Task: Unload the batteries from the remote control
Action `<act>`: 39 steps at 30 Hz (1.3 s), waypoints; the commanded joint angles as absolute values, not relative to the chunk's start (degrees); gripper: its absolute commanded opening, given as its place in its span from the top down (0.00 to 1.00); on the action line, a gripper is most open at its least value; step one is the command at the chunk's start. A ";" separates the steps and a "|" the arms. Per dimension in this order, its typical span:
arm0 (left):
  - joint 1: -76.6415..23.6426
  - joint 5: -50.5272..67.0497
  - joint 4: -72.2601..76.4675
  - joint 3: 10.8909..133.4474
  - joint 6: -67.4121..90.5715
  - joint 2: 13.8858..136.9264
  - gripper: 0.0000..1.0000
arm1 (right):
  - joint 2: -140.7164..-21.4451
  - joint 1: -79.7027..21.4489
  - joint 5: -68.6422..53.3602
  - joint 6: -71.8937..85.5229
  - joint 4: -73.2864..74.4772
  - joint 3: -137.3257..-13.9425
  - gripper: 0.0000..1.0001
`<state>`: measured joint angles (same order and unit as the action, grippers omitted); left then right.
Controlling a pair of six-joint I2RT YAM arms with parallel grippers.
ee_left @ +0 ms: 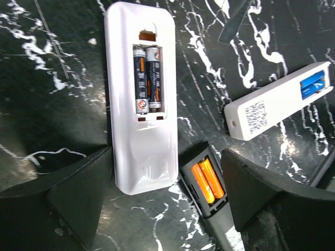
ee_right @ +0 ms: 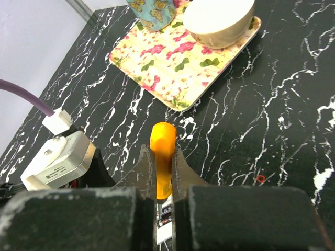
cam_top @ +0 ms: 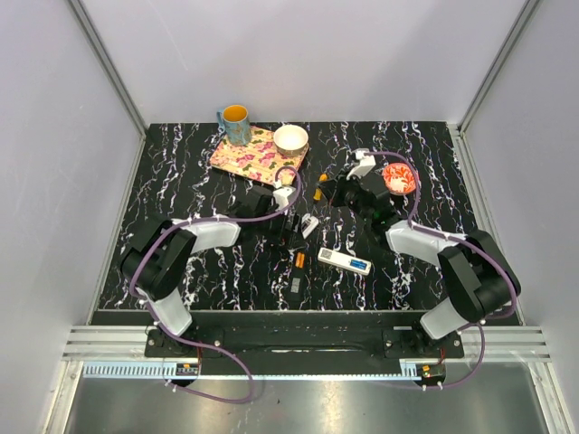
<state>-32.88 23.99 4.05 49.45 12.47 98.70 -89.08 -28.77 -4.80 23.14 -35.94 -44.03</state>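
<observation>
In the left wrist view a white remote control (ee_left: 138, 141) lies back up with its compartment open, and two dark batteries (ee_left: 147, 78) sit in it. Beside it, a grey remote (ee_left: 207, 183) holds two orange batteries (ee_left: 208, 180). A second white remote (ee_left: 277, 104) shows blue cells (ee_left: 313, 86). My left gripper (ee_left: 167, 196) is open just above the table. Its fingers (ee_left: 78, 193) stand either side of the near ends of the first white remote and the grey remote. My right gripper (ee_right: 162, 151) is shut on a small orange-handled tool (ee_right: 163, 141), held above the table.
A floral tray (cam_top: 249, 158) at the back carries a cream bowl (cam_top: 291, 138), with a blue mug (cam_top: 234, 122) at its corner. A small red bowl (cam_top: 399, 177) stands at the right. A flat black bar (cam_top: 296, 287) lies near the front edge.
</observation>
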 commanded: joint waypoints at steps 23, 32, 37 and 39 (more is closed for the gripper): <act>-39.37 32.61 27.59 61.25 37.88 114.52 0.15 | -72.52 -24.79 7.46 18.72 -24.61 -40.25 1.00; -39.11 36.21 35.17 61.00 35.87 112.69 0.14 | -67.50 -23.91 11.07 17.40 -20.31 -40.17 1.00; -39.11 25.43 18.69 60.73 16.82 103.99 0.09 | -65.48 -23.82 11.16 16.61 -18.20 -40.25 1.00; -39.11 19.38 14.44 62.39 6.75 103.10 0.07 | -65.13 -23.73 10.20 15.65 -17.23 -40.17 1.00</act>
